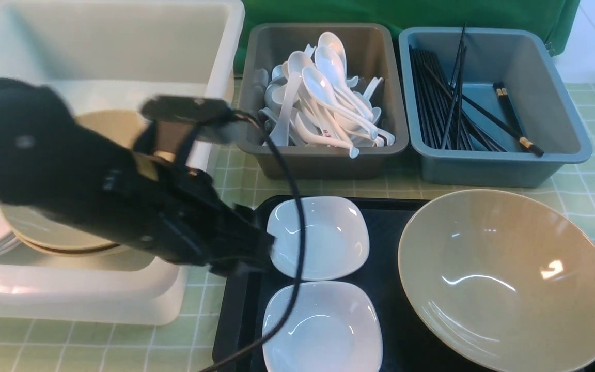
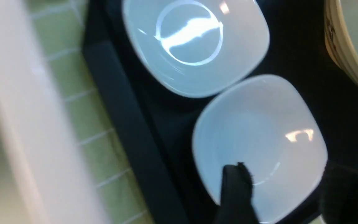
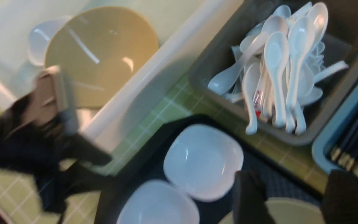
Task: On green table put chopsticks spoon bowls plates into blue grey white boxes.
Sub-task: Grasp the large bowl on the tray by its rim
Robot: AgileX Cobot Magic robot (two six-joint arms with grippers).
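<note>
Left gripper (image 1: 268, 253) was open in air above tray; right gripper (image 3: 291, 189) open, empty. Risk: pinch on glossy rim might slip, dish might knock near dish (image 1: 323, 330) beside.

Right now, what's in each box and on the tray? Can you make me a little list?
white box: stacked dishes
grey box: spoons
blue box: chopsticks
tray: far dish, near dish, big bowl
left gripper: open, in the air above the tray
right gripper: open, holding nothing
</note>
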